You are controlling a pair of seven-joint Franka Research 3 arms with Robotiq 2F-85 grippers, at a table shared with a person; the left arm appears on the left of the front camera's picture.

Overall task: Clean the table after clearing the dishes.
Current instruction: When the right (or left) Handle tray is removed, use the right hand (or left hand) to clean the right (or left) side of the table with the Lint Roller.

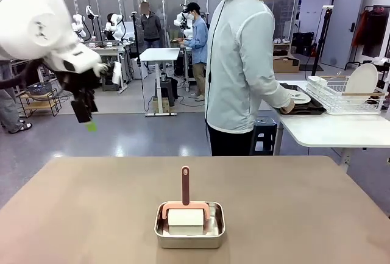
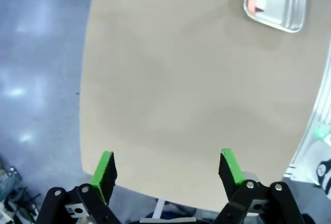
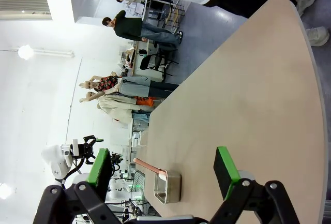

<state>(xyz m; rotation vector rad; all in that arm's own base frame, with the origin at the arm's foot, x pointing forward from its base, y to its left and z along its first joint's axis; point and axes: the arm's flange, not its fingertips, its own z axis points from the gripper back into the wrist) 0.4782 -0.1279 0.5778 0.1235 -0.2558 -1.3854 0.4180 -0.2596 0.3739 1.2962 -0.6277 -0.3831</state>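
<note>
The taupe-brown table (image 1: 292, 209) stretches across the front view. The dishes, a white plate (image 1: 300, 97) on a dark tray (image 1: 306, 109), lie on the white side table, where a person in a pale jacket (image 1: 241, 63) has a hand on the tray. My left gripper (image 1: 85, 117) hangs high over the table's far left corner. In the left wrist view it (image 2: 168, 169) is open above the bare table (image 2: 181, 89) near its edge. My right gripper (image 3: 162, 169) is open too, with the table (image 3: 248, 94) beyond it.
A small steel pan with a pink-handled roller (image 1: 189, 221) sits near the table's front middle, also seen as the pan (image 2: 274, 1) and the pan (image 3: 168, 188). A wire rack (image 1: 341, 93) with an upright plate (image 1: 362, 81) stands on the white side table.
</note>
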